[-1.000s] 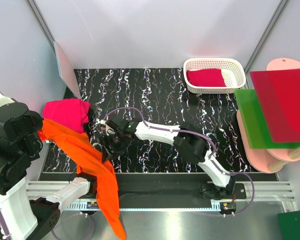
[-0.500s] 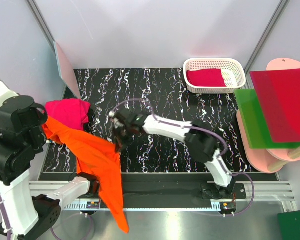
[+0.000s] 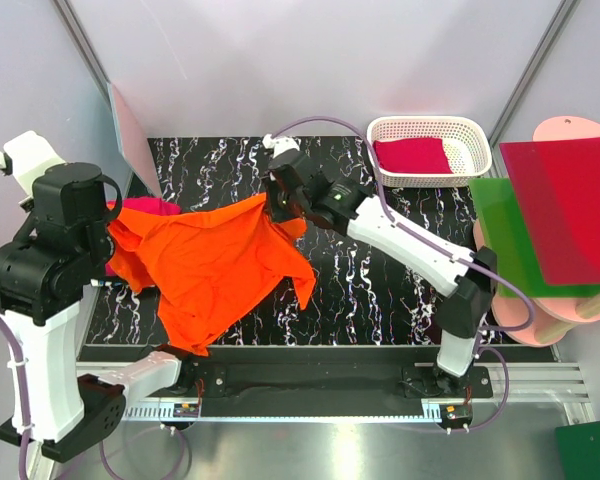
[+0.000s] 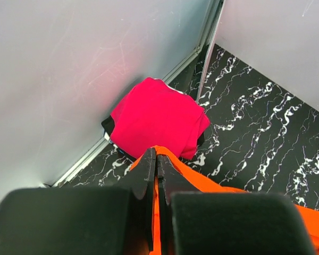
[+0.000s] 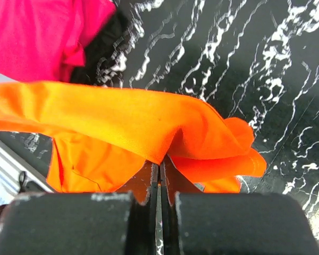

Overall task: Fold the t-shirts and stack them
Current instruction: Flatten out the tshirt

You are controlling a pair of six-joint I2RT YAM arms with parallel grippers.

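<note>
Orange t-shirt (image 3: 210,265) hangs spread in the air at left-centre of the frame, above the black marbled table (image 3: 380,290), stretched between both arms. A folded magenta t-shirt (image 4: 157,119) lies at the table's left edge. The left gripper (image 4: 155,159) and the right gripper (image 5: 159,164) are each pinched tight on orange cloth.

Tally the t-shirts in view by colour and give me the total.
orange t-shirt: 1
magenta-pink t-shirt: 1
crimson t-shirt, in the white basket: 1
black t-shirt, under the magenta-pink one: 1
Total: at least 4
</note>
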